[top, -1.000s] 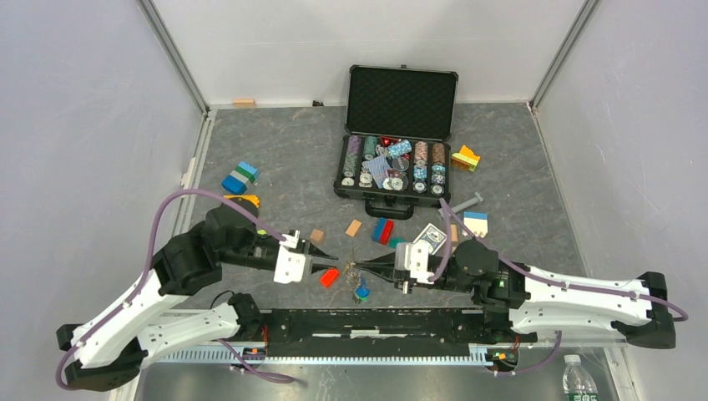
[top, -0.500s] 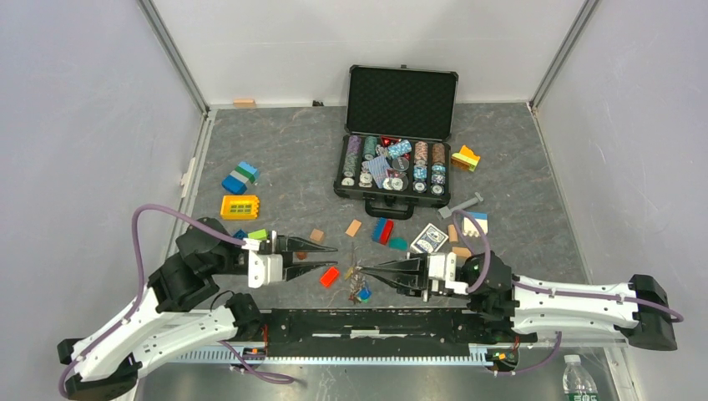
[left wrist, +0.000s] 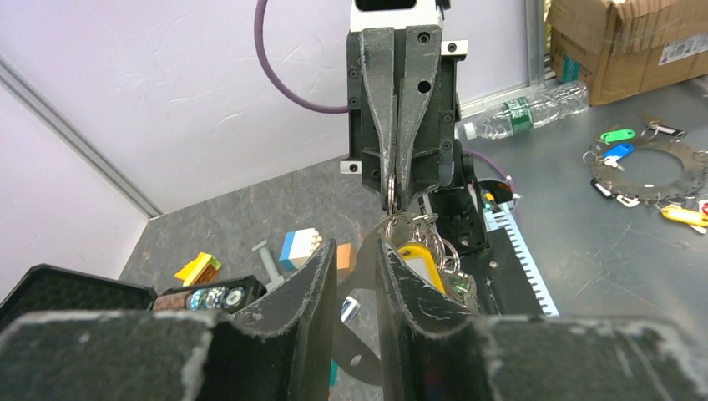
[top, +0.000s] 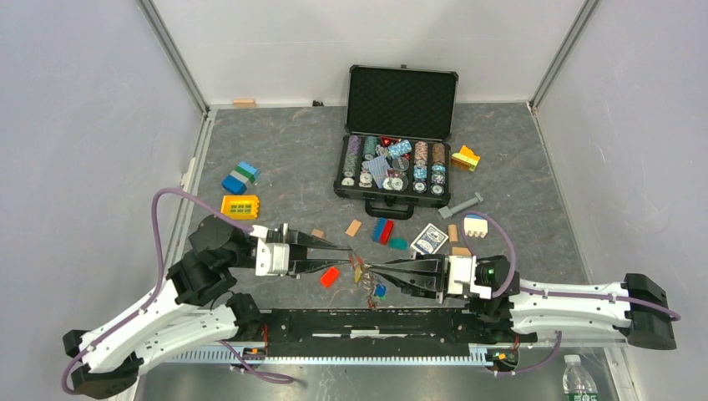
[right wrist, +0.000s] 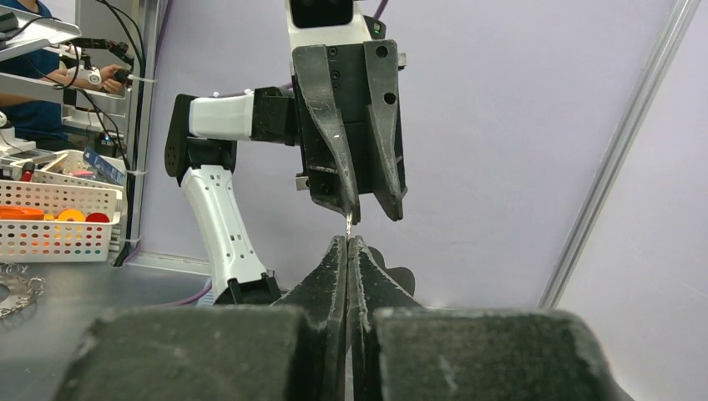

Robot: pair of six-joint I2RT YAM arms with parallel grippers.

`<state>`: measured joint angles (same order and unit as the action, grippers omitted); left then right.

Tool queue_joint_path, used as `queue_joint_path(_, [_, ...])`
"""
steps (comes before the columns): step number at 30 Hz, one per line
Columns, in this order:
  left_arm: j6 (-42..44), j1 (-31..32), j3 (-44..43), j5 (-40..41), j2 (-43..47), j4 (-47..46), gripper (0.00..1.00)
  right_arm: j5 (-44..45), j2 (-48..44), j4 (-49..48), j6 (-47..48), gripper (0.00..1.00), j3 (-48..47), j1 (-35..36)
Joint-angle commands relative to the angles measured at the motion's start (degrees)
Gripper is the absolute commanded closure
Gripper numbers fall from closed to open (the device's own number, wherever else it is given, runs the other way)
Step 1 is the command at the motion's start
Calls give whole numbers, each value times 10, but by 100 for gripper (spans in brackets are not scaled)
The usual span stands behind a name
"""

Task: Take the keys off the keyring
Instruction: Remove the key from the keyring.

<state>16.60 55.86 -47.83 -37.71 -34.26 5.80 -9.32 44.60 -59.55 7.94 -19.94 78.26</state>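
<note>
Top external view: both arms meet at 6 o'clock on the table (top: 275, 159), fingers pointing at each other over the bunch
Right gripper (top: 368, 269): reaching in from 3 o'clock, pressed together and pinching the keyring (left wrist: 391, 194) by its top
Left gripper (top: 344, 256): reaching in from 9 o'clock, fingers (left wrist: 311, 288) spread part-way; in the right wrist view the wall shows between their tips, so nothing looks clamped
Keys (left wrist: 420, 257): hanging under the ring at its 6 o'clock, yellow head foremost, a blue one lower; all appear threaded on; whether they touch the surface I cannot tell
Step in hand: judged as lining up on one key while the other arm holds the ring; none looks freed, so the task is early
Next move calls for: closing on a single key head rather than the cluster, then working it round the wire coil to the split end, with a firm hold on the ring and a gentle pull, or the bunch may twist out of the pinch
Surface: mottled dark grey mat, matt and flat
Clutter: open poker chip case (top: 399, 138) at 12 o'clock, red block (top: 330, 276) just beside the bunch at its 9 o'clock, card box (top: 430, 239) at its 2 o'clock, coloured blocks (top: 240, 177) at 10 o'clock
Room: pale lilac panels on three sides, aluminium posts in the far corners; water bottle (top: 577, 373) at 5 o'clock beyond the near edge; cardboard box (left wrist: 626, 38) on a bench outside
</note>
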Motion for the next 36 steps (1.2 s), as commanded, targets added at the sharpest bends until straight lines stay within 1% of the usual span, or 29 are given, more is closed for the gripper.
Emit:
queue_joint_path(1, [-47,0,4,-43,-19,-76,71,-9,-2,-62,-6,100,-3,0])
queue_joint_path(6, [-58,0,4,-73,-32,-86,71,-8,-6,-64,-6,100,-1,0])
queue_joint_path(11, [-79,0,21,-83,-23,-99,71,-6,-12,-66,-3,100,0,0])
queue_joint_path(19, [-156,0,88,-76,-1,-188,71,-12,-18,-59,1,100,0,0])
queue_joint_path(21, [-161,0,97,-72,-3,-204,70,-17,-19,-56,2,100,-1,0])
queue_joint_path(24, [-180,0,97,-65,-11,-215,69,-22,-18,-54,1,100,-2,0])
queue_joint_path(36, [-191,0,87,-72,-30,-234,66,-34,-16,-47,1,100,-4,0])
